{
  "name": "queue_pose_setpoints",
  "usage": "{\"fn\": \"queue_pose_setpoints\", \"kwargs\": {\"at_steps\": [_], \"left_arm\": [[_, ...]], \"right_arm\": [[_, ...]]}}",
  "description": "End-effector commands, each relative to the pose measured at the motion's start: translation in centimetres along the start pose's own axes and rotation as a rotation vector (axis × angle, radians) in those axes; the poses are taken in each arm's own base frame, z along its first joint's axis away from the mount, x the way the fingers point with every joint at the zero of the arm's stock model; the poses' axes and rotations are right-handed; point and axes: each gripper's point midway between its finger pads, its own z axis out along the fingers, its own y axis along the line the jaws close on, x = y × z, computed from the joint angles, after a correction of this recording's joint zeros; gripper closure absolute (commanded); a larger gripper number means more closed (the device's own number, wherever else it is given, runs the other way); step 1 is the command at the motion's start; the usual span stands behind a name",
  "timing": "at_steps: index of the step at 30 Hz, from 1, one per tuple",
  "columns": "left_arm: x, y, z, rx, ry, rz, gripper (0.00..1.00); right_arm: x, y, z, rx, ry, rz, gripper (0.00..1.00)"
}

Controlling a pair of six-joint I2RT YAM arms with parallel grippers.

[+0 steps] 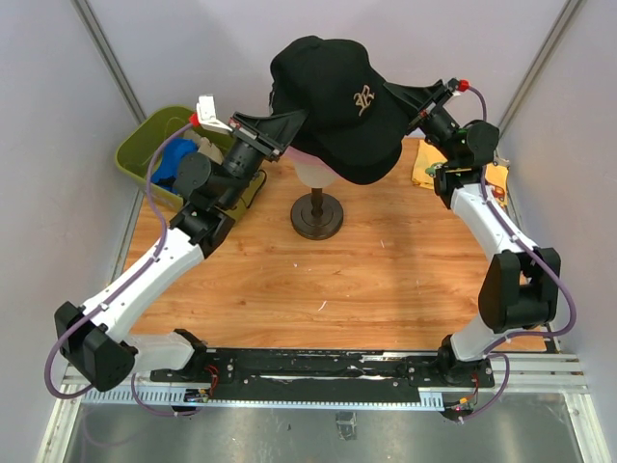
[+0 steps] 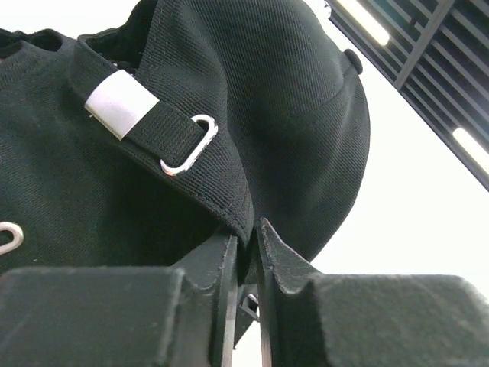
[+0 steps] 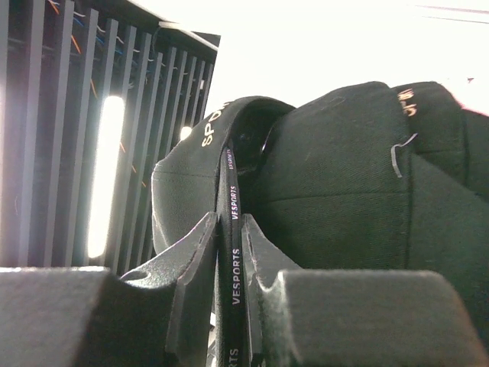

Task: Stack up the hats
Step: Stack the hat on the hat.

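Note:
A black cap (image 1: 333,101) with a small gold logo is held up over the cream mannequin head (image 1: 310,169), which a pink cap's edge (image 1: 307,152) covers. My left gripper (image 1: 294,123) is shut on the black cap's rear rim (image 2: 229,206), near its strap and buckle. My right gripper (image 1: 403,108) is shut on the cap's other rim, on the inner band printed "VESPORTS" (image 3: 233,252). A bright blue cap (image 1: 172,159) lies in the bin. A yellow printed cloth lies at the back right.
The mannequin's dark stand (image 1: 317,214) is on the wooden table (image 1: 318,280) at centre back. The olive-green bin (image 1: 145,145) stands at the back left corner, beside the left arm. Grey walls close in on the left, right and back.

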Motion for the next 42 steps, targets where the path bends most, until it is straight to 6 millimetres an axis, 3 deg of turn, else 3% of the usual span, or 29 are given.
{"fn": "queue_pose_setpoints", "kwargs": {"at_steps": [1, 8, 31, 37, 42], "left_arm": [[-1.5, -2.1, -0.9, 0.037, -0.055, 0.029, 0.79], [-1.6, -1.7, -1.5, 0.018, -0.065, 0.035, 0.64], [-1.2, 1.1, -5.1, -0.071, -0.07, 0.032, 0.48], [-3.6, 1.7, -6.0, -0.143, -0.181, 0.063, 0.46], [-6.0, 1.3, -5.2, -0.186, -0.262, 0.117, 0.42]], "right_arm": [[-1.5, 1.3, -0.3, -0.018, -0.012, 0.067, 0.81], [-2.1, 0.3, 0.0, 0.001, -0.007, 0.069, 0.81], [-2.3, -1.3, 0.0, 0.034, 0.022, 0.074, 0.81], [-2.4, -1.7, 0.0, 0.042, 0.03, 0.075, 0.81], [-2.3, -2.0, 0.0, 0.058, 0.045, 0.069, 0.8]]}}
